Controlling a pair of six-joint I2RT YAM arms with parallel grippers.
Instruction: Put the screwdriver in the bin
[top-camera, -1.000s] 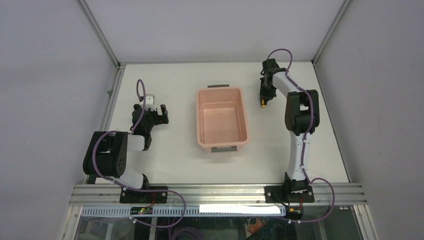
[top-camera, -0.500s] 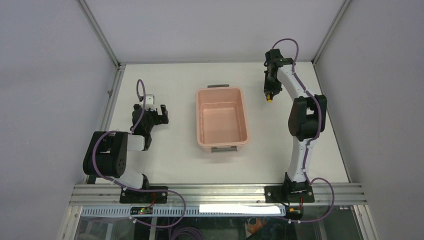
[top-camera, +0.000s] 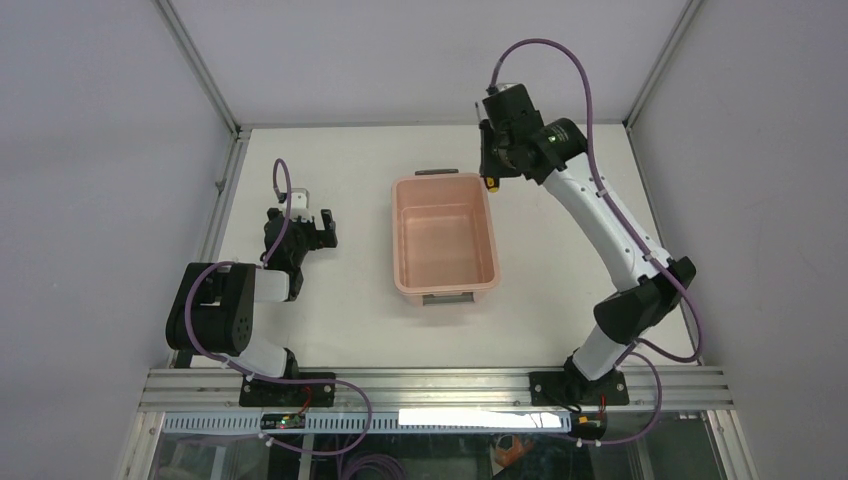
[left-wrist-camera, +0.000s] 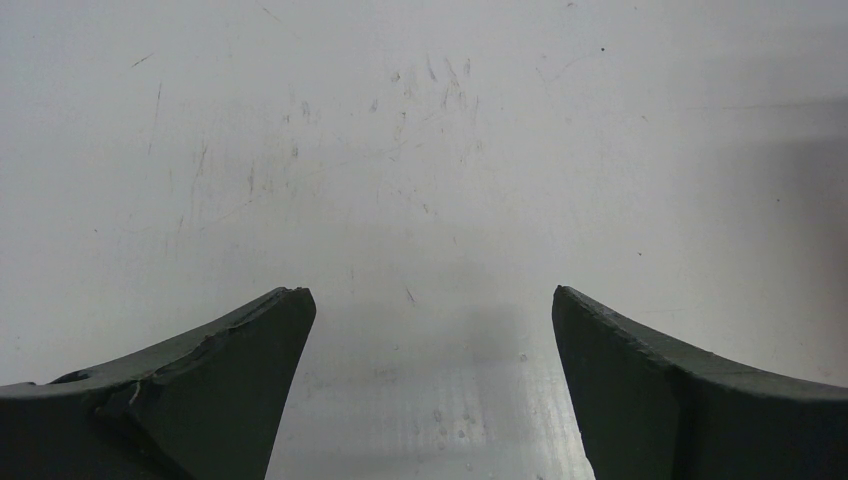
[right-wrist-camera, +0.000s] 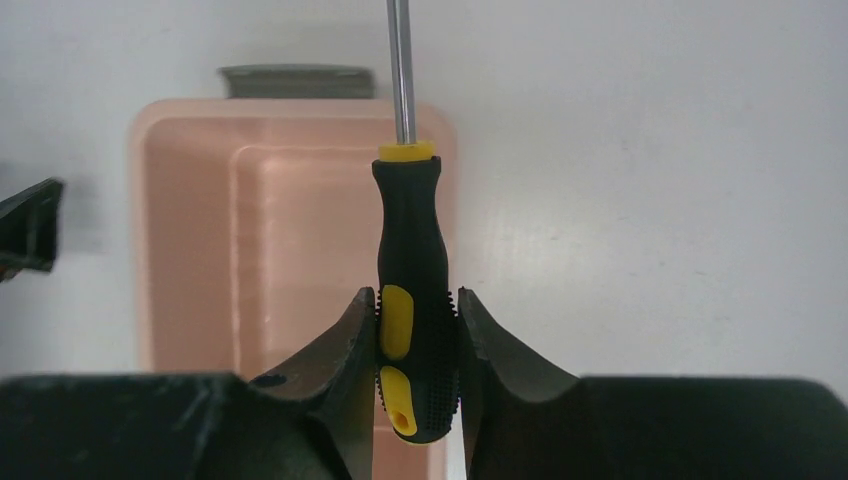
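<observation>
While the right arm reaches out long over the table (top-camera: 340, 310), its right gripper (top-camera: 490, 168) hangs above the far right corner of the bin (top-camera: 396, 245), clenched on the screwdriver (top-camera: 491, 183). In the right wrist view the two dark fingers (right-wrist-camera: 345, 345) press on either side of the lower end of the yellow-and-black handle, and the butt of the handle sits down between them. From there the screwdriver (right-wrist-camera: 412, 235) points straight away from the wrist, and its thin metal shaft runs out of the top of that view. The handle lies over the right-hand rim of the pink bin (right-wrist-camera: 190, 250), in the air above it and not inside it. The shaft passes just to the right of the grey handle (right-wrist-camera: 295, 80) at the bin's far end. Nothing shows inside the bin in either view. It stands in the middle of the table with its long sides running away from the arm bases, and a second grey handle (top-camera: 446, 297) sits at its near end. The left gripper (top-camera: 318, 222) is well to the left of the bin, low over the table. In the left wrist view its jaws stand wide apart, with nothing between them but scratched white table (left-wrist-camera: 400, 150).
</observation>
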